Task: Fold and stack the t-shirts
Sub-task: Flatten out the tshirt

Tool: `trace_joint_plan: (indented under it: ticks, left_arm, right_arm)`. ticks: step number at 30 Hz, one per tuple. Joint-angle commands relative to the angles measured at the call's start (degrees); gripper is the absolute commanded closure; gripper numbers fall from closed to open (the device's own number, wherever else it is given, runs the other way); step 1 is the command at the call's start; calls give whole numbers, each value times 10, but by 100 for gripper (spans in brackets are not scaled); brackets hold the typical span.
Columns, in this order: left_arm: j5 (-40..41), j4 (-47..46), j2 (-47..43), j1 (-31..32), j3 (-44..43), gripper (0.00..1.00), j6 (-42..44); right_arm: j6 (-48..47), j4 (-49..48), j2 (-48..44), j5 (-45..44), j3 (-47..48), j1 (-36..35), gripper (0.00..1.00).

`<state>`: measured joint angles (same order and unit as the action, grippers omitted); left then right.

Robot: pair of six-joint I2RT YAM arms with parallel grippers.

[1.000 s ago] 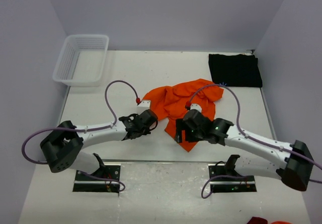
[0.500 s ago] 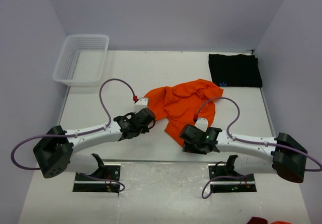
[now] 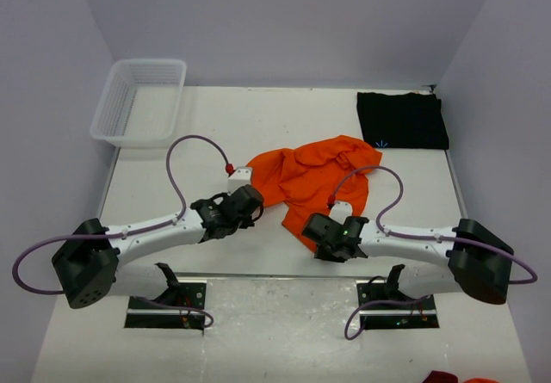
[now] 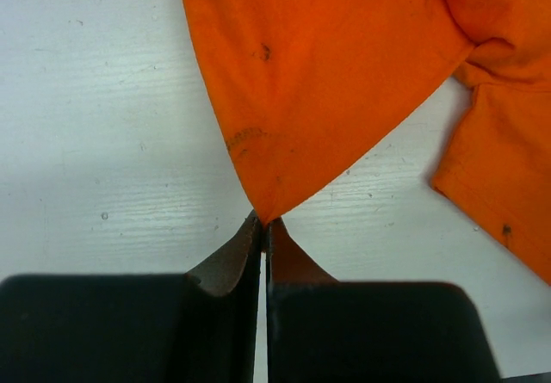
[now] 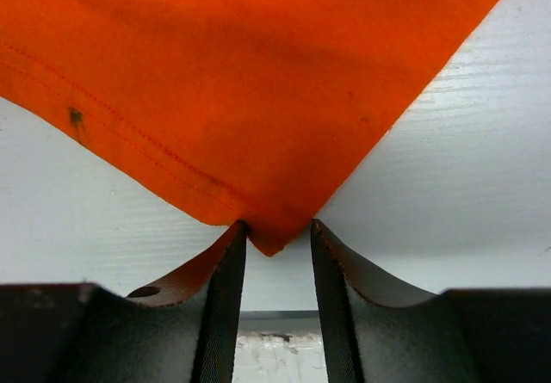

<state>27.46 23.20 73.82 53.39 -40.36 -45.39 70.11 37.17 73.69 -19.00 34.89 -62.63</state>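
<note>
left tool [image 4: 263, 222] clamps one corner of the orange shirt [image 4: 327, 82]; right tool [image 5: 278, 225] stands spread apart, another corner lying in its gap.

Bare table [image 3: 172, 172] left of orange t-shirt [image 3: 314, 172]: wide free lane, up to white mesh basket [image 3: 139, 99] in far-left corner. Far strip between basket and black t-shirt [image 3: 403, 120]: free. Black t-shirt lies flat, fills far-right corner; orange t-shirt touches its near-left corner. Crumpled orange t-shirt blocks table centre. Near edge crowded: left arm [image 3: 155, 228] and right arm [image 3: 413, 238] lie low across it, purple cables [image 3: 196, 138] arch above. Walls [image 3: 52, 99] hem in left, right, far sides.
</note>
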Motion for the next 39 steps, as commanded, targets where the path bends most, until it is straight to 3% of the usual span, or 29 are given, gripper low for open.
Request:
trace_joint_plan:
  ticks: [1,7,11,15,16,20,25,29,35,39]
  left_arm:
    - [12,-7,-23,2,8,100,3]
    - [13,-7,-26,2,14,100,4]
    - [8,-10,-28,2,18,100,5]
    - [2,0,-46,2,2,100,18]
    - [0,6,-55,2,-14,100,34]
    - [-6,39,-133,2,-83,100,79]
    - [43,151,-178,2,-243,100,123]
    - [102,227,-187,2,-373,100,150]
    - [136,280,-201,2,-497,100,177]
    - [123,277,-242,2,-534,100,202]
  right_arm:
    - [21,-33,25,-10,-6,-2,63]
    - [28,-51,35,5,-18,-2,75]
    - [35,-42,23,5,-16,-5,97]
    - [27,44,-8,-58,38,-12,100]
    - [20,102,-24,-74,61,-11,100]
    - [-58,239,-78,-168,261,-9,100]
    - [-246,341,-94,-244,519,23,100]
    - [-417,339,-73,-271,704,65,100]
    - [-523,348,-56,-305,917,67,100]
    - [-594,356,-56,-273,1012,66,100]
